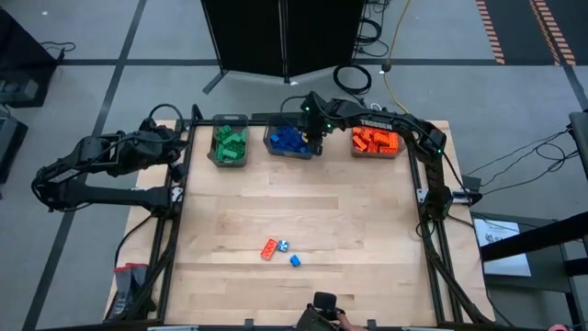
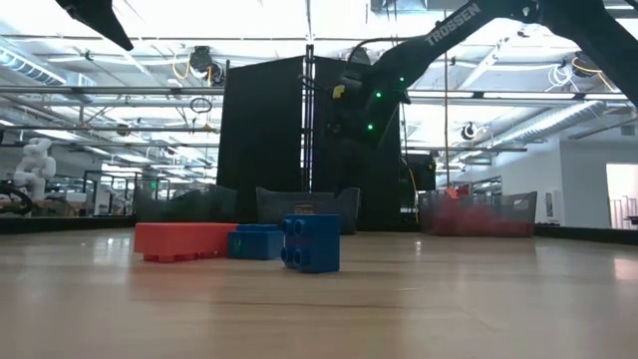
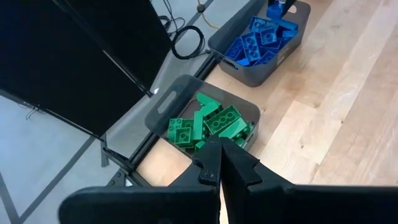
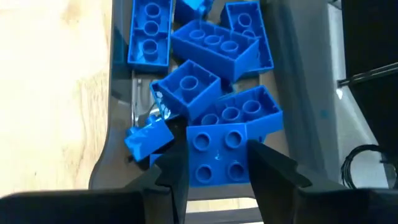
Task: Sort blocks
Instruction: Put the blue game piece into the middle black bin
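Three grey bins stand along the table's far edge: green blocks (image 1: 229,143), blue blocks (image 1: 288,139) and orange-red blocks (image 1: 375,141). Three loose blocks lie near the table's near middle: an orange-red one (image 1: 268,247) and two blue ones (image 1: 284,245) (image 1: 295,260). My right gripper (image 4: 217,165) hovers over the blue bin (image 4: 109,112), shut on a blue two-by-two block. My left gripper (image 3: 221,163) is shut and empty, waiting at the far left corner beside the green bin (image 3: 186,93). My right gripper pinches a blue two-by-two block (image 4: 217,155) between its two fingers (image 4: 177,168), one on each opposite side wall. The studs face the wrist camera. The fingers point down from above, and the block sits over the pile of blue blocks in the bin.
The low view shows the loose orange-red block (image 2: 184,241) and two blue blocks (image 2: 254,242) (image 2: 311,242) close together on the wood. A black panel stands behind the bins. Cables lie on the floor beyond the far edge. Bare wood spans the table's middle.
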Controlling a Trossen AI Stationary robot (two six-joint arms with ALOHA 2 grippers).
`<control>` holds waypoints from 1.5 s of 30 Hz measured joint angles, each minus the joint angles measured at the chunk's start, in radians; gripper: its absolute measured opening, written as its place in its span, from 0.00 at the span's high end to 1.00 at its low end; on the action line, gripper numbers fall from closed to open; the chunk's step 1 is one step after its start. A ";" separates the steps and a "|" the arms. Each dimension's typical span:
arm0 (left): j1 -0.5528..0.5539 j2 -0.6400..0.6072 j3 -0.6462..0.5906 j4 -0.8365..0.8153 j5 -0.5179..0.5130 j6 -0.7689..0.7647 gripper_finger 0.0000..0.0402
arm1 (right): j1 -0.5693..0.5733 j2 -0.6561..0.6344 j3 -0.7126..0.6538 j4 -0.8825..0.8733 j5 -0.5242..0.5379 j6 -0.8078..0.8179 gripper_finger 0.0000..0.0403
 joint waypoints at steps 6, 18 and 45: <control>0.000 0.000 0.000 0.000 -0.002 0.017 1.00 | -0.010 0.000 0.000 -0.004 -0.001 0.003 0.68; 0.000 0.000 0.000 0.000 -0.003 0.018 1.00 | -0.010 0.000 0.000 -0.005 -0.001 0.005 0.68; 0.000 0.000 0.000 0.000 -0.003 0.022 1.00 | -0.010 -0.001 0.000 -0.025 0.003 0.013 0.46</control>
